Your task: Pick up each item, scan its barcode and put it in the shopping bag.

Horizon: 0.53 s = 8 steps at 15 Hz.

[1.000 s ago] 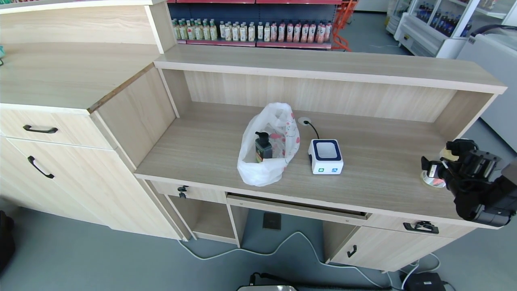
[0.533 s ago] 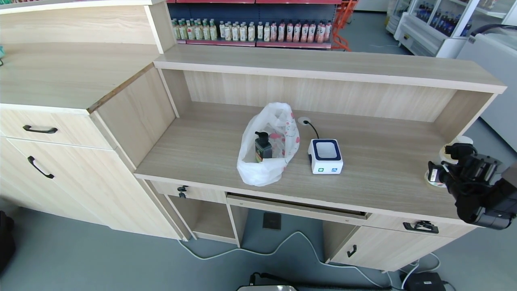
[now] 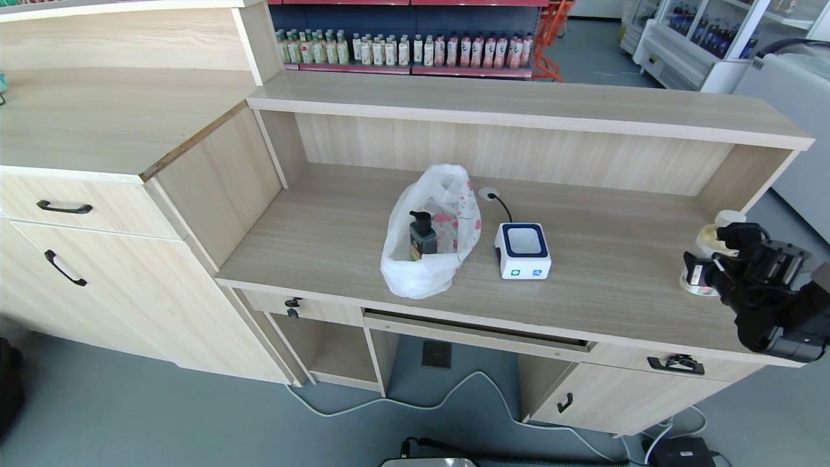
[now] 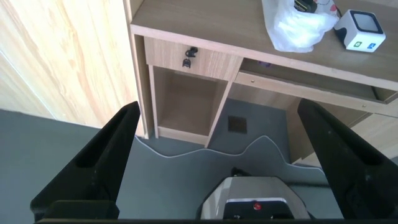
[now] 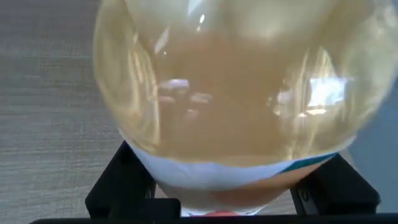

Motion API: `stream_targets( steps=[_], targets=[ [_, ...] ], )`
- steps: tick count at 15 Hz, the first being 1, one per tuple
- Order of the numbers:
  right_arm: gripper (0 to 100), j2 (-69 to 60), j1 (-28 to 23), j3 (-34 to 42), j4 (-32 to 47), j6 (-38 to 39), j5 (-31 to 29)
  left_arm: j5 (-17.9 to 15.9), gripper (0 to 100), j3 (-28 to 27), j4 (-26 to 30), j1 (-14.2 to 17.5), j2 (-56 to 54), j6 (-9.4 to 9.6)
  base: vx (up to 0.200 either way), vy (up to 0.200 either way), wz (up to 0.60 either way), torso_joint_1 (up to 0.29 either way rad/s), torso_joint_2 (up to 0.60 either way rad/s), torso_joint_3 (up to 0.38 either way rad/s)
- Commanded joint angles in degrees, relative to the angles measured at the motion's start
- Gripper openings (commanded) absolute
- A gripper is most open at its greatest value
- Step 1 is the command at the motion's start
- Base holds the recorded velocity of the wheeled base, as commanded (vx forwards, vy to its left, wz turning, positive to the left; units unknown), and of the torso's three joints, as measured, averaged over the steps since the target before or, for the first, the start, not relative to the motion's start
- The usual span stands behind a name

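Pale wood covers the checkout counter point(image 3: 616, 259), with shelves of drinks point(image 3: 402, 48) lined up in the aisle behind it. Compared with half a second ago, the right gripper point(image 3: 713, 266) sits a little higher and nearer the counter's middle, and the bottle point(image 3: 708, 243) it holds stands more upright, its white cap now clear above the black fingers. A second ago the gripper was at much the same height, but less of the bottle showed behind it.

The right arm comes in low from the counter's right end, wrist level with the surface. Its fingers point(image 5: 121, 186) are clamped on the lower part of the bottle point(image 5: 236, 93), a clear one filled with pale yellowish liquid. The bottle's base is over the counter top, inside its right edge; whether it touches the wood cannot be told.

Well apart from it, near the middle of the counter, the shopping bag point(image 3: 428, 272) stands open with a dark pump bottle point(image 3: 422, 237) inside. The scanner point(image 3: 522, 251) sits just beside the bag, on the side toward the right arm.

The left gripper point(image 4: 219, 109) is held high in front of the desk above the grey floor, fingers spread wide and holding nothing.
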Motion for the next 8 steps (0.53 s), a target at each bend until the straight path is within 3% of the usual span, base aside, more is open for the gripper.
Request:
stream_targets(
  steps=[1,5,8],
  targets=[
    [0,-6.0,-0.07,0.26,1.32,2.42,3.93,0.03,100,0.0,-0.01,-0.02,-0.02,-0.02,0.0,0.0,0.0,0.0,0.0,0.0],
    [0,-18.74,-0.86,2.11,16.62,10.59,8.58,-0.06,100,0.0,-0.01,-0.02,-0.02,-0.02,0.0,0.0,0.0,0.0,0.0,0.0],
    [0,-18.83,-1.56,4.31,17.58,9.54,9.55,0.03,100,0.0,-0.01,-0.02,-0.02,-0.02,0.0,0.0,0.0,0.0,0.0,0.0]
  ],
)
